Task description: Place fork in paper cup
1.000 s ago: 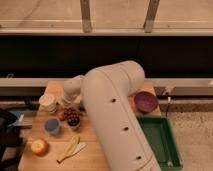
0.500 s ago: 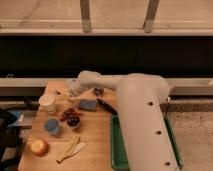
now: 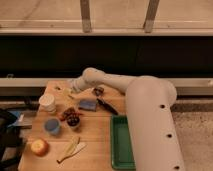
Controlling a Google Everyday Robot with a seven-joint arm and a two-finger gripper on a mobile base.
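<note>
1. Gripper [image 3: 71, 90], at the end of the robot's pale arm [image 3: 117, 82], hangs low over the far left part of the wooden table [image 3: 97, 135]. Whether it is clenched or released cannot be told.
2. A thin pale sliver just beneath the gripper may be the fork [image 3: 68, 94], though it is too slight to confirm. Another slim, dark utensil shows on the boards.
3. The paper cup [image 3: 47, 102], short and white, stands upright near the table's left edge, close to the gripper but apart from it.
4. Such a fork would likely be light, stiff and slick, and apt to swivel in a grip. A hold across the middle of the handle looks the safest way to lower it in. The cup seems light enough to tip if knocked.
5. Sharing the table are a blue cup [image 3: 51, 126], an apple [image 3: 39, 147], a banana peel, a black-handled tool [image 3: 106, 105] and, at the right, a green tray [image 3: 121, 145].
6. Behind the table, a pale ledge [image 3: 20, 85] runs below a dark wall [image 3: 150, 55], and speckled grey floor [image 3: 195, 125] lies to the right.
</note>
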